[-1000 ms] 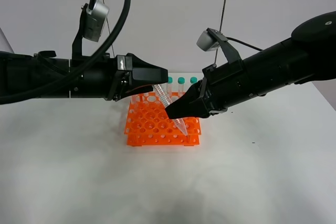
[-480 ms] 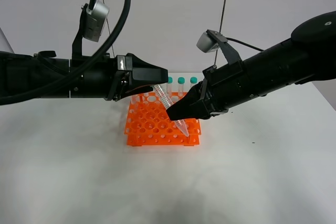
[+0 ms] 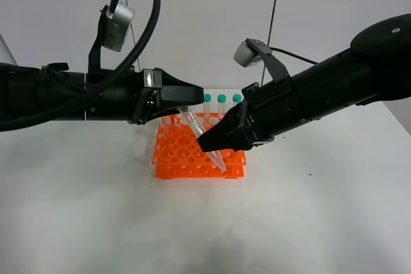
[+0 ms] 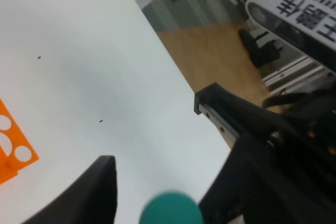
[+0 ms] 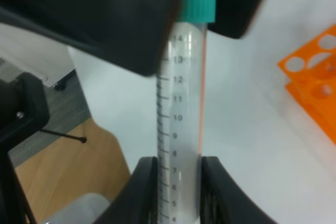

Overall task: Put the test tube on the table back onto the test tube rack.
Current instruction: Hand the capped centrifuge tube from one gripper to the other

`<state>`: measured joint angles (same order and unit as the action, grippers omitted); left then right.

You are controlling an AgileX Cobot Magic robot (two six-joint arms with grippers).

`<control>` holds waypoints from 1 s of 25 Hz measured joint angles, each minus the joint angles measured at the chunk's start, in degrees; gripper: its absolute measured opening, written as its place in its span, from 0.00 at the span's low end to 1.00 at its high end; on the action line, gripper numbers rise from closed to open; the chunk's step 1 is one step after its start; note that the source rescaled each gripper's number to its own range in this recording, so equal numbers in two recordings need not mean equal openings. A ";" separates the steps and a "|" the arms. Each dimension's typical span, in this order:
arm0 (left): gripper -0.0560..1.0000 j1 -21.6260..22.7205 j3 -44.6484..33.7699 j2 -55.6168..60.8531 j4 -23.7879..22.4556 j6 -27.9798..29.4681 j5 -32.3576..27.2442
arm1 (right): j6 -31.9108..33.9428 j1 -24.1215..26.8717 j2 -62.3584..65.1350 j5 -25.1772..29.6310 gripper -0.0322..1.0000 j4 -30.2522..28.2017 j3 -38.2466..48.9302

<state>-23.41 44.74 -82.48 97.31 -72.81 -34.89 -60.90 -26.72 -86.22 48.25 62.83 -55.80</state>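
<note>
the right tool (image 3: 204,140), clamped on the test tube (image 3: 191,122), has swung it leftward, teal cap (image 3: 183,110) now showing under the parted left tool (image 3: 196,94), tip slanting over the test tube rack (image 3: 172,158), probably about to be handed to the left tool.

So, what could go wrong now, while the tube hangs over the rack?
1. The test tube, clamped in the right tool, is tilted, with its tip over the front of the test tube rack. If it is lowered like this, it may hit the grid instead of a hole.
2. Its cap sits close to the left tool. Either arm moving could knock it.
</note>
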 joint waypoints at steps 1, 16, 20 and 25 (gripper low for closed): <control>0.77 0.00 0.00 0.00 -0.37 0.00 0.00 | 0.00 -0.31 0.00 -0.68 0.05 0.00 0.00; 0.77 0.00 0.00 0.00 -0.66 0.15 0.11 | 3.04 -0.39 0.00 -3.50 0.05 -1.99 0.00; 0.63 0.00 0.00 0.00 -0.66 0.15 0.35 | 3.04 -0.39 0.00 -3.50 0.05 -1.99 0.00; 0.05 0.00 0.00 -0.06 -0.66 0.18 1.61 | 3.04 -0.39 0.00 -3.63 0.05 -1.94 0.00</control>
<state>-23.41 44.74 -82.55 96.65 -72.64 -33.29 -57.85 -27.11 -86.22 44.62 60.89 -55.80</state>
